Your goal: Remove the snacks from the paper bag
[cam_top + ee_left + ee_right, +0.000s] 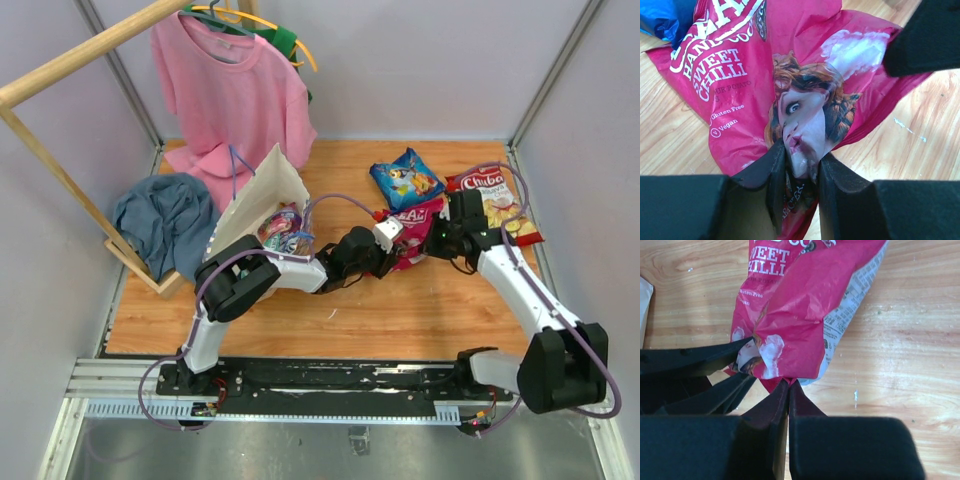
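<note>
Top view: the pink packet point(418, 228) lies on the surface point(400, 310) between the left gripper point(392, 235) and the right gripper point(440, 243), with the paper bag point(262, 195) well left of both. Left wrist: that gripper grasps the packet's edge. Right wrist: that gripper is clenched, tips pinching the packet's edge.

The pink-red packet point(730, 100) reads "SWEET CHILLI", "Gluten Free", "Vegan"; the red-white bag point(497, 205) reads "Chuba".
</note>
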Robot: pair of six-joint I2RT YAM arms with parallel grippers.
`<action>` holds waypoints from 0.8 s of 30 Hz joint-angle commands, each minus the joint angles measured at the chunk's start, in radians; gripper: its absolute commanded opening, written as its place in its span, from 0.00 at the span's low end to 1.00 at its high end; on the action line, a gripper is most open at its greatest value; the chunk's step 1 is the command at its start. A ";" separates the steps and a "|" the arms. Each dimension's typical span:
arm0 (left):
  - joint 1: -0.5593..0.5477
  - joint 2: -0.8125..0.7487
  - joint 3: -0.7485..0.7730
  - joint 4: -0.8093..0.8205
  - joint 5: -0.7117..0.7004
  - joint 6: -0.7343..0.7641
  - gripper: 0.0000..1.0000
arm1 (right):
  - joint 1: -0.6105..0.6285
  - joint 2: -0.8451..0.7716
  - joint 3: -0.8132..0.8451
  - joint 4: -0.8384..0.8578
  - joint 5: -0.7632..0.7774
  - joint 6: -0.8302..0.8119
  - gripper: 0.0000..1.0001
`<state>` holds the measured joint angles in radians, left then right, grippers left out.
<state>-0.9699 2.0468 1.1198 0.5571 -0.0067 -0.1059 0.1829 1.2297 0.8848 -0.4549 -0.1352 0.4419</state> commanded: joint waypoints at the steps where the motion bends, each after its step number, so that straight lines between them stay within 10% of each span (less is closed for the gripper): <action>1: 0.012 0.033 -0.032 -0.098 -0.059 0.000 0.27 | 0.007 -0.124 -0.032 -0.083 0.069 -0.029 0.01; 11: 0.016 0.030 -0.021 -0.121 -0.029 -0.035 0.34 | -0.072 -0.364 -0.228 -0.128 0.086 -0.020 0.01; 15: 0.019 -0.042 -0.070 -0.072 0.101 -0.048 0.83 | -0.147 -0.282 -0.271 -0.072 -0.021 -0.005 0.01; 16: 0.019 -0.076 -0.096 -0.051 0.130 -0.050 0.97 | -0.164 -0.259 -0.262 -0.072 -0.058 0.001 0.06; 20: 0.019 -0.250 -0.191 0.000 0.201 -0.075 1.00 | -0.163 -0.245 -0.169 -0.089 -0.088 0.038 0.39; 24: 0.019 -0.479 -0.207 -0.035 0.216 -0.077 1.00 | 0.079 -0.326 0.029 -0.221 0.298 0.018 0.58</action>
<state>-0.9569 1.7813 0.9047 0.5095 0.1551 -0.1673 0.0723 0.9901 0.7200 -0.6029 -0.1158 0.4683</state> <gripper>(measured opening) 0.994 0.506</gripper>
